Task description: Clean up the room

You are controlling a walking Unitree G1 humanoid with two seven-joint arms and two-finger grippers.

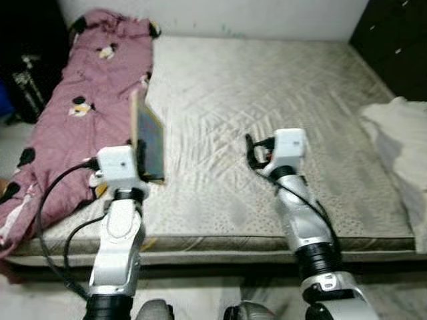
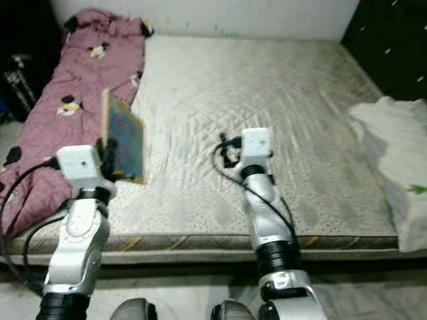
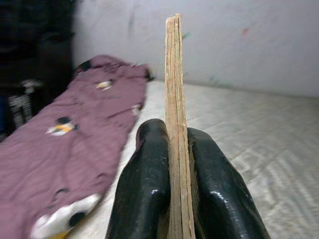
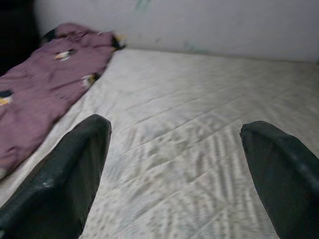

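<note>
The left end effector (image 3: 177, 199) is clenched on a thin book (image 1: 148, 137), holding it upright on edge above the near left part of the bed (image 1: 267, 87), beside the pink blanket (image 1: 80, 113). The right end effector (image 4: 174, 174) hovers released over the middle of the mattress, fingers wide apart. Farther right, a white cloth (image 1: 400, 133) lies at the bed's edge

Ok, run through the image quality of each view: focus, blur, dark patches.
Left eye view: soft overall, dark corners beside the mattress. Left wrist view: the book edge fairly sharp between the left gripper fingers, purple blanket blurred. Right wrist view: open right gripper fingers out of focus, mattress smeared.
</note>
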